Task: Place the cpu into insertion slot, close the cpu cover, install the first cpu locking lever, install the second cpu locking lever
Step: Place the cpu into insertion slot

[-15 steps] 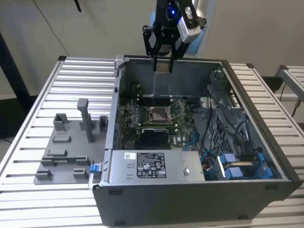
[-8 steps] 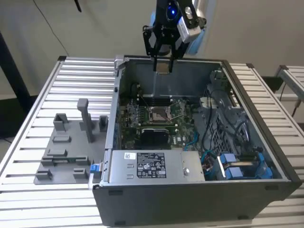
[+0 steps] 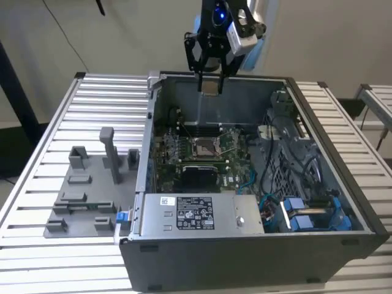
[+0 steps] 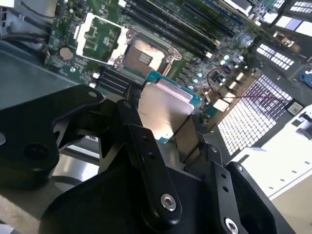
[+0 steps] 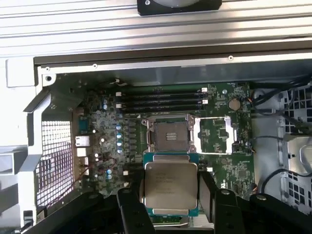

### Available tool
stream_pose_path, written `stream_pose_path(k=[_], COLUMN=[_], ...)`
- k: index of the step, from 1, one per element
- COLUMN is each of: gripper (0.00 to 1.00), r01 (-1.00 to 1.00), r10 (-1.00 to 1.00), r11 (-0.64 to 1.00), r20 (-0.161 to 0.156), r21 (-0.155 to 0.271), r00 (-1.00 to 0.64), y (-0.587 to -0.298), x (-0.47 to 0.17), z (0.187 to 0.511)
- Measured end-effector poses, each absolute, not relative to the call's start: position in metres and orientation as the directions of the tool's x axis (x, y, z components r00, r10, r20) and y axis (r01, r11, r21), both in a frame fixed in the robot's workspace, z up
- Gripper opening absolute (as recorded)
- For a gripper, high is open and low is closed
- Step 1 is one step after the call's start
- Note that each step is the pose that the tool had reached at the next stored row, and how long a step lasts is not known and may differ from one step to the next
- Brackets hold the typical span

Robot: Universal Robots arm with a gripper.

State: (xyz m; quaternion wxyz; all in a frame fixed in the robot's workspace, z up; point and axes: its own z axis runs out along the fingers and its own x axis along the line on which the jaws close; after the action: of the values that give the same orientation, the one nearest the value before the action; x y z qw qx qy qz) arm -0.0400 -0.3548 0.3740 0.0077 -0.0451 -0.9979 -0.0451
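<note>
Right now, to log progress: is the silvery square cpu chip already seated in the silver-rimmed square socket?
No: the gripper holds the cpu, and the insertion slot is empty.

Soft, even light is cast across the pale table [image 3: 61,116], while the inside of the computer case [image 3: 245,263] is left dimmer. In the second wrist view, glare is thrown off the chip [image 4: 163,109] and the perforated panel [image 4: 243,122] is washed out.
</note>
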Motion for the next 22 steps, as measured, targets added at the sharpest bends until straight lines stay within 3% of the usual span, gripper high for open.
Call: stream_pose_path(k=[22], gripper=[0.55], r01=[0.387], r10=[0.387], r11=[0.918], r20=[0.019], r21=[0.089], r00=[-0.922], y=[-0.3548], x=[-0.0400], z=[0.3726])
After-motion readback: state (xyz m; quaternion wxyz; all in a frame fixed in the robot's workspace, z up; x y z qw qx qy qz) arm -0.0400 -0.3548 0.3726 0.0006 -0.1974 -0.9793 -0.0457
